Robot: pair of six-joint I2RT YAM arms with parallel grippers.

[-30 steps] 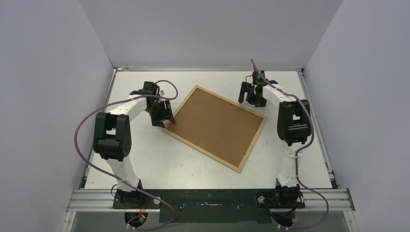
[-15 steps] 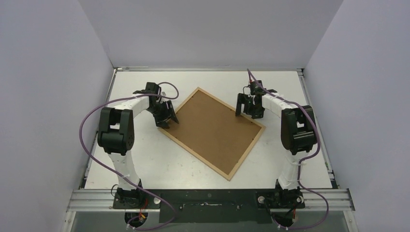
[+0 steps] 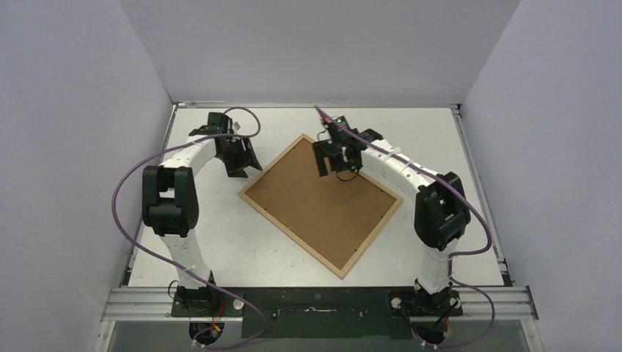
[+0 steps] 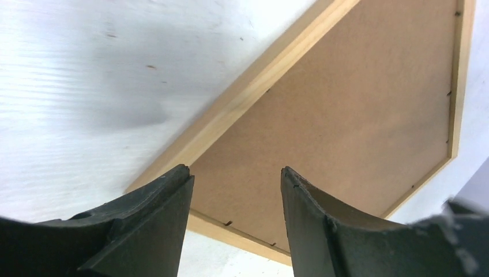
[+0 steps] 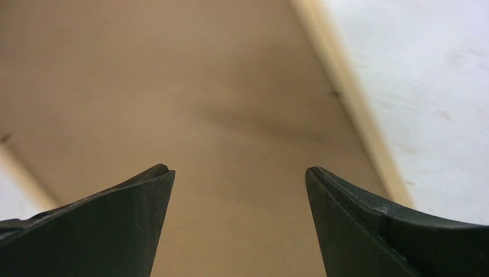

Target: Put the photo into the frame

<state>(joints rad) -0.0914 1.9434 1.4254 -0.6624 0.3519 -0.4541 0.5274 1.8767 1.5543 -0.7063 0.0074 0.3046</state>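
White table (image 3: 220, 242) and pale grey walls (image 3: 73, 110) are seen from above. The right gripper (image 3: 334, 167) is held over the far part of the frame, and its jaws are spread wide with nothing between them; under its fingers (image 5: 115, 219) only brown board and a strip of wood rim are seen, out of focus. The left gripper (image 3: 246, 165) is placed just beside the far left edge of the frame, and its jaws are half opened and empty. The frame (image 3: 292, 235) is laid flat on the table, back side up, turned like a diamond between the two arms. Its opening is filled by the brown board (image 3: 323, 205), so the front is hidden.
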